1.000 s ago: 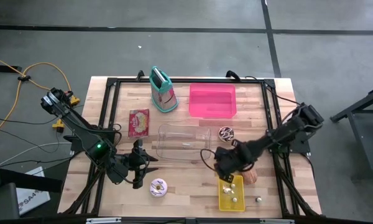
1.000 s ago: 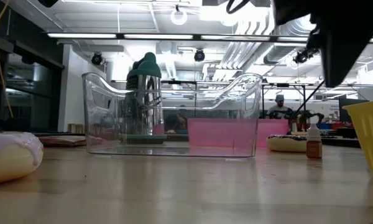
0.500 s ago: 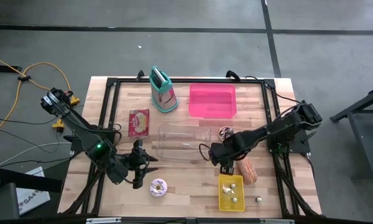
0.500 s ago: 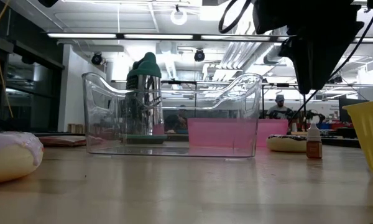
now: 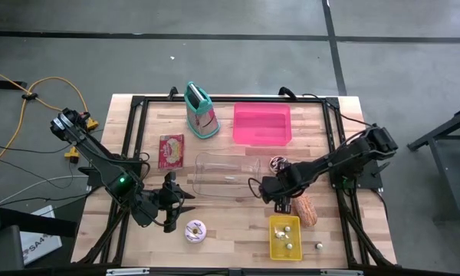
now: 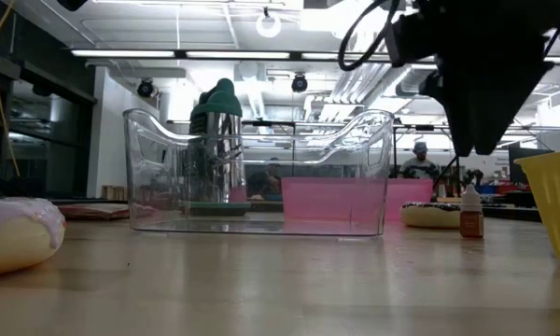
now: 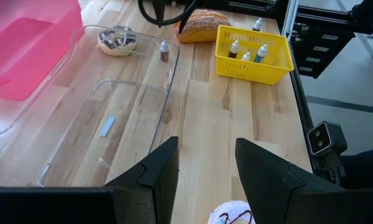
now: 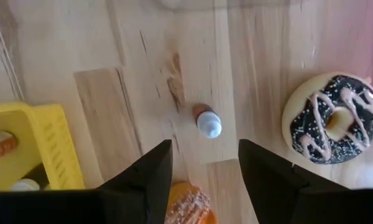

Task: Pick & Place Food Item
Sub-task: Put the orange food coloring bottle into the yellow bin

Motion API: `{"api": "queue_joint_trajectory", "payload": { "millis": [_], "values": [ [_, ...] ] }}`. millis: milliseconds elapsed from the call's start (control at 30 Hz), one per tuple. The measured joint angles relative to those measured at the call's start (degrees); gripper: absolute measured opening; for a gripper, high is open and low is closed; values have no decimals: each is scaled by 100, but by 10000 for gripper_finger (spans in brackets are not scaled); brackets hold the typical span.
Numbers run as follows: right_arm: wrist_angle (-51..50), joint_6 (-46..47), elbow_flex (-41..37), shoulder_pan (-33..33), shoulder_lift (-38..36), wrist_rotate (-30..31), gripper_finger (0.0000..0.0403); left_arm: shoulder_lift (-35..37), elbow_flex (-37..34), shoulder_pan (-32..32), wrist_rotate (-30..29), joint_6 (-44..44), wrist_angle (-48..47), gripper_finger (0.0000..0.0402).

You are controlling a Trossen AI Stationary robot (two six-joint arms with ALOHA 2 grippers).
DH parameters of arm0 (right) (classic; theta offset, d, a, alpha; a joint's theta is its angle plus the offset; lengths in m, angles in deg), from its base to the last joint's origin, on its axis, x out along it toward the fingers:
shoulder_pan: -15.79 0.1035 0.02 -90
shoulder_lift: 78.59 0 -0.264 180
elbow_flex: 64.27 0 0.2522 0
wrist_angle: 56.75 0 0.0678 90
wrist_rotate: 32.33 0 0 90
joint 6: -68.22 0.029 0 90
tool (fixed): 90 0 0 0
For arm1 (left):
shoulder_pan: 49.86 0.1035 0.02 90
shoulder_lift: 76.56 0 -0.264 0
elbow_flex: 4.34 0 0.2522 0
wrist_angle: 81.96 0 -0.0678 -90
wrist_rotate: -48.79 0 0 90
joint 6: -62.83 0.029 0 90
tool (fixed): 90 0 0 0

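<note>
Taking the table as a clock seen from above, 12 at the far edge, I start at the near edge. A pink-frosted donut [image 5: 195,230] lies at about 7. The yellow basket [image 5: 285,236] of small bottles sits at 5, with one loose bottle [image 5: 319,246] just beside it toward the corner of the table [image 5: 230,230].

One step further in, my left gripper [image 7: 206,146] hangs high at 8, above that pink donut. Its claw is partly open with nothing in it and points across toward the clear bin.

My right gripper [image 8: 205,146] hovers at about 4, above the boards. Its fingers stand apart and empty. Straight under the gap a small white-capped bottle [image 8: 206,122] stands upright on the wood, not touched by either finger.

The bread loaf [image 5: 304,208] is the food item nearest that claw. It lies on the table at 4, just beyond the basket's far side and beside the right gripper, free of any grip.

Further back, the clear plastic bin [image 5: 226,174] sits at the centre. The chocolate donut [image 5: 279,163] is at its 3 o'clock side, close to it, and a snack packet [image 5: 171,150] lies flat at 9.

At the far edge stand the pink bin [image 5: 262,124] at 1 and a green-topped grater [image 5: 201,111], upright, at 11.
</note>
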Motion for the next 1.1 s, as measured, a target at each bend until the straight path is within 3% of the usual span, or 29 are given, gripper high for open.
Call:
{"api": "queue_joint_trajectory", "payload": {
  "millis": [533,1100],
  "values": [
    [794,11,-763,-228,-306,-106,172,1,0,0,2,-1,22,152],
    [887,-125,-826,-254,-322,27,172,1,2,0,1,-1,61,152]
  ]
}}
